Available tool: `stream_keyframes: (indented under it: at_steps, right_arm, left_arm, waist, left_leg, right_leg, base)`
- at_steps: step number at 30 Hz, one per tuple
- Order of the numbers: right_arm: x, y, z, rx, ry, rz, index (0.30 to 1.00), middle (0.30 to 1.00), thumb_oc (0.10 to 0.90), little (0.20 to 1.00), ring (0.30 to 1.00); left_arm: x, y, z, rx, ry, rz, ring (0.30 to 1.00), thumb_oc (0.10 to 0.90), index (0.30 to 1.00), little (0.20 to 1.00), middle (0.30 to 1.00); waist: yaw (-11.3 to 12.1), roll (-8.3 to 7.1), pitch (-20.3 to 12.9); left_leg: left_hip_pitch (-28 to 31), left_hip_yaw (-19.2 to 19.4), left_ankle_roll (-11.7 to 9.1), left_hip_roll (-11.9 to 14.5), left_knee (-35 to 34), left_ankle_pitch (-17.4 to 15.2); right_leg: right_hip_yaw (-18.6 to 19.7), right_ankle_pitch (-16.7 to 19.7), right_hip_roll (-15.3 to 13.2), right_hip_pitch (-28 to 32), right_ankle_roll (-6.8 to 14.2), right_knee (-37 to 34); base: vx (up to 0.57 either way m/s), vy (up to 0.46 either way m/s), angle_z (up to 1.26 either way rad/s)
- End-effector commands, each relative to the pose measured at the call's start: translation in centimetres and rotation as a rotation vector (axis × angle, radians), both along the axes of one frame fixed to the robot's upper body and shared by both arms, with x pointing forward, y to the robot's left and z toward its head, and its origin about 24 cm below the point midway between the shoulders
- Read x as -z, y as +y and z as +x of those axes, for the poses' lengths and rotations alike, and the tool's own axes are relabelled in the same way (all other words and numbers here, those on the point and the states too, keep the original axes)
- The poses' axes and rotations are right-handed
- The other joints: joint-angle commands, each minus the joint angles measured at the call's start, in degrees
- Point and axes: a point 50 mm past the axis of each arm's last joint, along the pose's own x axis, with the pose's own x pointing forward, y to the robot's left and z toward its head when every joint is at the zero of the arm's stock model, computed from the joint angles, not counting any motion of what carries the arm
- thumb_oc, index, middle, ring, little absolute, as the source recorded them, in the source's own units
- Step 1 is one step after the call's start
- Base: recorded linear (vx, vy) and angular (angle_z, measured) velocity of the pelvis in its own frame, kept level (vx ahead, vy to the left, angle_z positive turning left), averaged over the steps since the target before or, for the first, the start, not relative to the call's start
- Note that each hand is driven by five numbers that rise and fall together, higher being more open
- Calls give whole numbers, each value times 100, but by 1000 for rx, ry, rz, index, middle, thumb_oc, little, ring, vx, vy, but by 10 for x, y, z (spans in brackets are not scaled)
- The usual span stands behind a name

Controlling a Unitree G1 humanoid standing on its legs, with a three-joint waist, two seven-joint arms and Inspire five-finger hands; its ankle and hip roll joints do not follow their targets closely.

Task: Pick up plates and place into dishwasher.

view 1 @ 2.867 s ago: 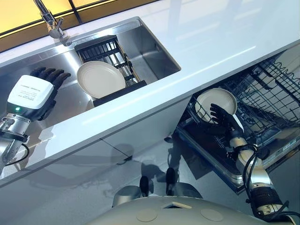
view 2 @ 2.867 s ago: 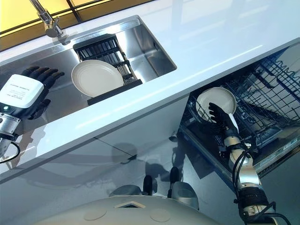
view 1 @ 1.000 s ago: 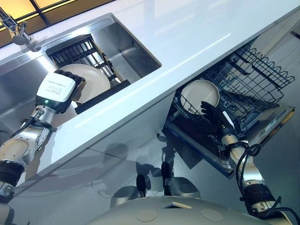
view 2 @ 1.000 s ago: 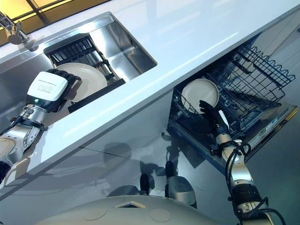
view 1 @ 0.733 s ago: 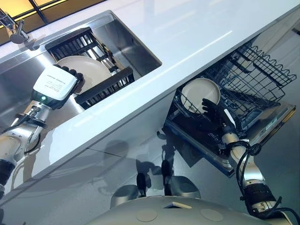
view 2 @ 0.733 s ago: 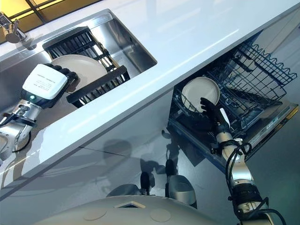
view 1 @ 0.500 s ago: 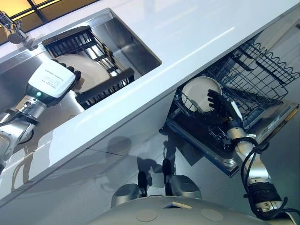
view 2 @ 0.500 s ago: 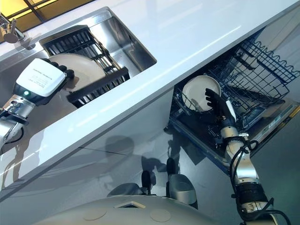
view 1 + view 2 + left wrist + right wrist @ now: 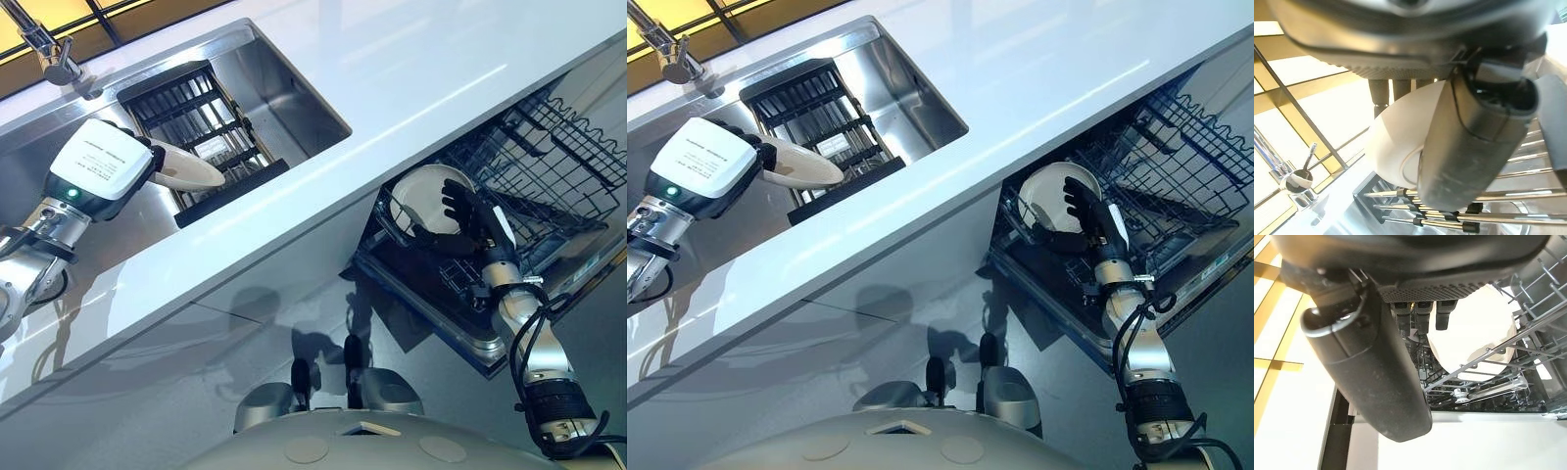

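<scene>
Pinching a white plate [image 9: 188,171] above the sink rack [image 9: 201,117], the left hand [image 9: 98,168] grips its rim.

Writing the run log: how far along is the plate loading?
Done: one plate stands in the dishwasher rack, with the open right hand at it. In hand: the left hand grips a second plate over the sink rack. Left: carry that plate across and slot it in.
</scene>
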Motion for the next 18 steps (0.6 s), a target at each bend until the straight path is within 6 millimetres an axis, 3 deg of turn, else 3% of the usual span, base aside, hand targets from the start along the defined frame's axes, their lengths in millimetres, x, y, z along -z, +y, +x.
stream_keyframes:
  at_steps: [1,4,9,16,18]
  right_arm:
    - [-61,-7,15,-34,-269,-73,900,900,800,900,900]
    - [-66,-9,16,-31,-287,-88,900,900,800,900,900]
    - [-87,-12,16,38,-422,-133,900,900,800,900,900]
    - [-119,-17,7,215,-652,-257,900,900,800,900,900]
    - [-131,-28,2,330,-723,-333,900,900,800,900,900]
  left_arm:
    - [-38,13,7,-38,-146,-30,316,119,316,219,316]
    - [-37,14,9,-19,-159,-38,300,100,300,200,300]
    - [-60,16,6,25,-330,-177,300,100,300,200,300]
    - [-81,18,-11,106,-592,-396,300,100,300,200,300]
    - [-88,17,-18,134,-683,-442,300,100,300,200,300]
  waist:
    - [-13,69,-467]
    - [-36,36,-468]
    - [-48,21,-476]
    - [-35,15,-577]
    - [-53,9,-622]
  left_leg:
    - [-258,-58,136,-280,7,-221]
    - [-261,-54,137,-272,7,-225]
    - [-254,-21,136,-248,7,-234]
    - [-269,-10,119,-233,7,-234]
    - [-249,-15,109,-222,7,-257]
  right_leg:
    - [-292,-1061,36,227,460,666]
    - [-258,-1030,56,237,451,615]
    - [-200,-1005,86,262,426,547]
    - [-101,-1061,133,259,380,554]
    - [-58,-1117,154,269,359,585]
  base:
    - [0,0,0]
    - [0,0,0]
    - [-8,-2,-1]
    - [-12,-3,-1]
    - [0,0,0]
